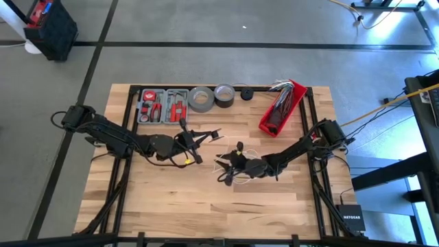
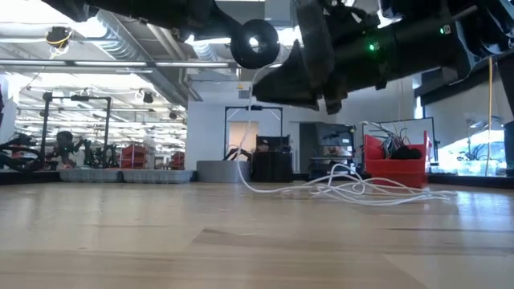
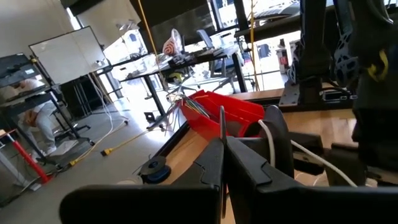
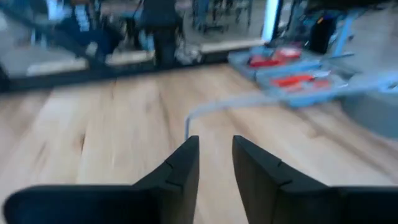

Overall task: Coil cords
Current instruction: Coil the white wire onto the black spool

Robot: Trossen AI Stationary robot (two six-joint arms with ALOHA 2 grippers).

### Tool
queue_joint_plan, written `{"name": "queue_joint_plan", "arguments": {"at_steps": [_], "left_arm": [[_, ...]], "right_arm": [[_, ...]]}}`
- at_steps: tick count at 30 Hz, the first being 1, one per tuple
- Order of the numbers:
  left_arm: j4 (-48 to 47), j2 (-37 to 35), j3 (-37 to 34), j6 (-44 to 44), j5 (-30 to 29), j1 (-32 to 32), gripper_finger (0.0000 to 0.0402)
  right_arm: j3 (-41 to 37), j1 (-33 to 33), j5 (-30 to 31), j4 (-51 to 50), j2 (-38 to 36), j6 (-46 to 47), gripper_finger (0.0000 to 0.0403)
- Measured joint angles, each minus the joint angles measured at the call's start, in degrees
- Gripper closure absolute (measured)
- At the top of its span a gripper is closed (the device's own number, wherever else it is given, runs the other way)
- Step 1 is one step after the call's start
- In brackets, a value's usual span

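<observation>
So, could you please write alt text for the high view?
Two dark arms meet over a wooden table: the left gripper is shut, and the right gripper hovers at a tangled white cord. A red bin, tape rolls and a tool tray line the far edge.

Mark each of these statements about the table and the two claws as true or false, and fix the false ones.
1. The white cord lies in loose loops on the wooden table. True.
2. The red bin stands near the table's left edge. False: it stands toward the far right corner.
3. The left claw is shut. True.
4. The grey tape roll sits inside the red bin. False: it lies on the table beside the tool tray.
5. The right claw has a gap between its fingers. True.
6. The tool tray is empty. False: it holds red-handled tools.
</observation>
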Motion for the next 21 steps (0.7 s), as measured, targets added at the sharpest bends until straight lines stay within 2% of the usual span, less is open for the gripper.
{"name": "queue_joint_plan", "arguments": {"at_steps": [5, 13, 21], "left_arm": [[0.0, 0.0, 0.0, 0.0, 0.0, 0.0, 0.04], [0.0, 0.0, 0.0, 0.0, 0.0, 0.0, 0.04], [0.0, 0.0, 0.0, 0.0, 0.0, 0.0, 0.04]], "right_arm": [[0.0, 0.0, -2.9, -7.3, -0.1, 1.3, 0.0321], [2.1, 0.1, -7.5, -7.2, -0.1, 2.1, 0.0322], [4.2, 0.0, -4.4, -8.7, -0.2, -1.2, 0.0323]]}}
